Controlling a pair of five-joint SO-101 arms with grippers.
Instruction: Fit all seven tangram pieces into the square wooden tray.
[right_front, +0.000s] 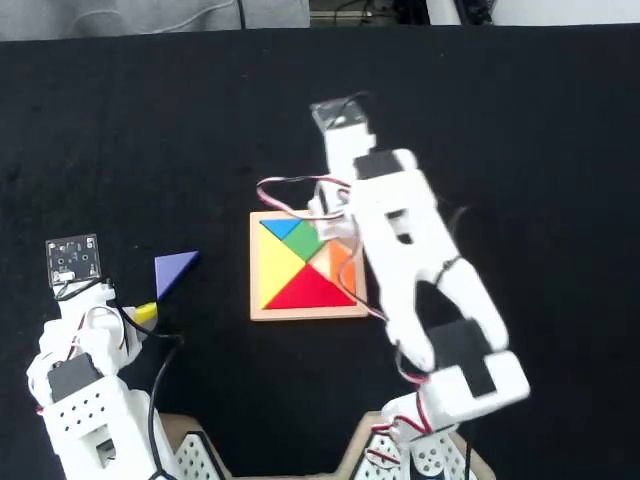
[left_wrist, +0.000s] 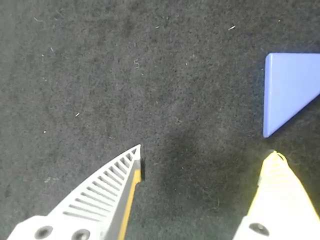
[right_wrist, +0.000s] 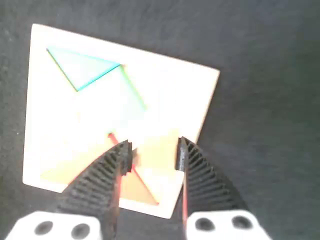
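The square wooden tray (right_front: 300, 314) lies mid-table and holds a yellow triangle (right_front: 275, 265), a red triangle (right_front: 312, 290), a blue piece (right_front: 280, 227), a green piece (right_front: 308, 242) and an orange piece (right_front: 342, 262). A purple-blue triangle (right_front: 173, 270) lies loose on the black cloth, left of the tray. My right gripper (right_wrist: 153, 146) hangs nearly closed just over the tray (right_wrist: 210, 75), its black fingers (right_wrist: 107, 175) either side of the orange piece (right_wrist: 155, 150). My left gripper (left_wrist: 205, 150) is open low over bare cloth, with the purple-blue triangle (left_wrist: 287, 90) just beyond its yellow fingertip (left_wrist: 274, 170).
The right arm (right_front: 410, 260) stretches over the tray's right side and hides that edge. The left arm's base (right_front: 80, 400) sits at the front left. Black cloth covers the table, with open room at the back and far right.
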